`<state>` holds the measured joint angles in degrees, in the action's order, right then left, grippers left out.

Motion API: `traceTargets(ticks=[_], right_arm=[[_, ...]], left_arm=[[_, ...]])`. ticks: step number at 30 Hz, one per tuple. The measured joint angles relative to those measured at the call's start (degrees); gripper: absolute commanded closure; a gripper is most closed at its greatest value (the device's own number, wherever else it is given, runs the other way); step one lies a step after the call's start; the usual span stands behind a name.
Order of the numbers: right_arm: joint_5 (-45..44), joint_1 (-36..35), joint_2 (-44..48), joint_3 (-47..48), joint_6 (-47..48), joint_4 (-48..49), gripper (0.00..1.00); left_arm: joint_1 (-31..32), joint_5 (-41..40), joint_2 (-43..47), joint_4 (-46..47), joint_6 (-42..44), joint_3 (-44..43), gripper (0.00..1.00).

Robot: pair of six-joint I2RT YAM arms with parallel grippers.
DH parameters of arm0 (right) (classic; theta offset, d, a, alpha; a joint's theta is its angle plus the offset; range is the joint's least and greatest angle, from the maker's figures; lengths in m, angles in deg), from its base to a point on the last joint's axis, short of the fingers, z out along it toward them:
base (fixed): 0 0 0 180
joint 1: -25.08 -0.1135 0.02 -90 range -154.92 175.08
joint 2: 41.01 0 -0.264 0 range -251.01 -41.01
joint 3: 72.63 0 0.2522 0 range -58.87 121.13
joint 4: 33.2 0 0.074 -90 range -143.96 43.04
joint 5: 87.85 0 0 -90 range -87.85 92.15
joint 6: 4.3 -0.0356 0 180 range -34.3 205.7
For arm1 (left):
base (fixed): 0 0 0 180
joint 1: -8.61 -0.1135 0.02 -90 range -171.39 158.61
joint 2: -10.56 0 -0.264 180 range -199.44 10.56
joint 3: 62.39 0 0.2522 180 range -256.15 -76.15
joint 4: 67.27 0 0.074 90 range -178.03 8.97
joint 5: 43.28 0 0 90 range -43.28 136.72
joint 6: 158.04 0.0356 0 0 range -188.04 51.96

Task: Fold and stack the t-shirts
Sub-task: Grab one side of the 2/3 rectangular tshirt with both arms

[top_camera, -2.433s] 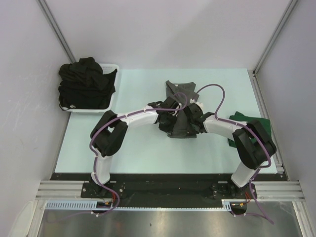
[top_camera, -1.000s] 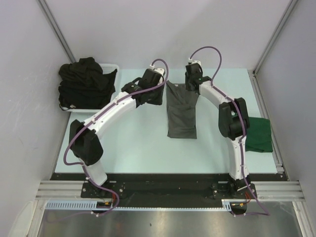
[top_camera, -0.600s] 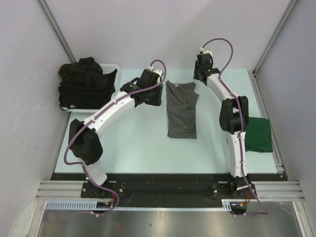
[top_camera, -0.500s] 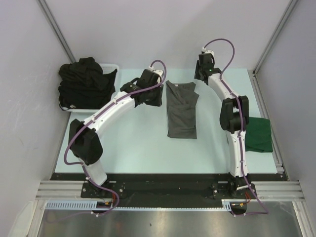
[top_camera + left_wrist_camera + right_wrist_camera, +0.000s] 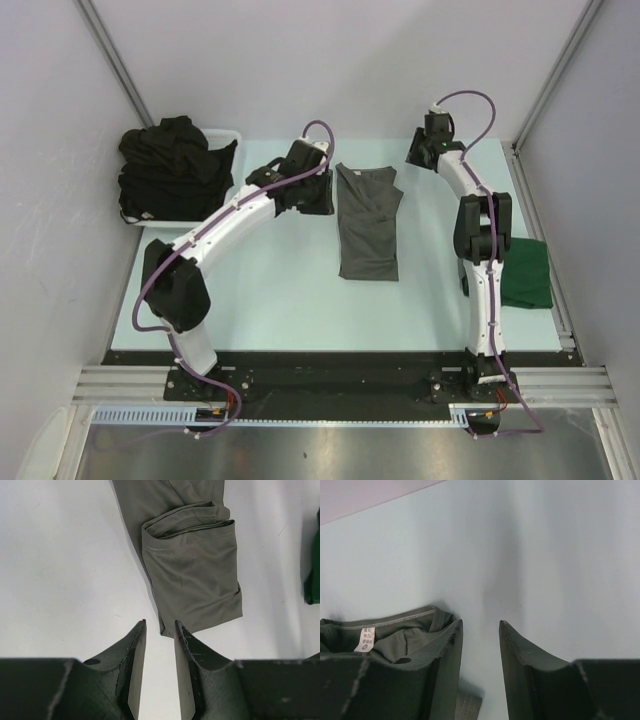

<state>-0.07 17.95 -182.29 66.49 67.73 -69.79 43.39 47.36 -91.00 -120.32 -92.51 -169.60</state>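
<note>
Two arms: I have both reached to the far end of the pale mint tabletop (image 5: 280,290), one on each side of the shirt.
left gripper (image 5: 159,626): fingers slightly parted with bare table in the gap, holding nothing; just beside the shirt's left edge.
right gripper (image 5: 479,625): fingers apart and empty; near the collar end on the right, not touching cloth.
charcoal grey short-sleeved fabric t-shirt (image 5: 368,222): lies flat mid-table as a long narrow strip, sleeves tucked in and collar end far from me; small white neck label (image 5: 365,639) shows inside the collar.
dark green fabric t-shirt (image 5: 527,272): folded at the right table edge, well apart from the grey one.
black fabric t-shirts (image 5: 170,165): heaped in the white plastic basket (image 5: 232,135) at far left, untouched.
step, my read: lengthwise fold looks done; so does a first crosswise fold, hem end up to mid-shirt; a second comes next.
how I'd do it: come down low on both far corners, pinch every layer, not just the top. Lift both sides level, carry them toward the near folded edge, and lay edge on edge.
risk: a tucked sleeve could slide out if one side leads.
</note>
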Motion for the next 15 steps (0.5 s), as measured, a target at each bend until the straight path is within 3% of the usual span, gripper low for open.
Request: traceTargets(ticks=[15], right_arm=[[5.42, -0.35, -3.72, 1.18, -4.81, 2.01, 0.6]], left_arm=[[0.0, -1.14, -0.42, -3.02, -0.17, -4.9, 0.66]])
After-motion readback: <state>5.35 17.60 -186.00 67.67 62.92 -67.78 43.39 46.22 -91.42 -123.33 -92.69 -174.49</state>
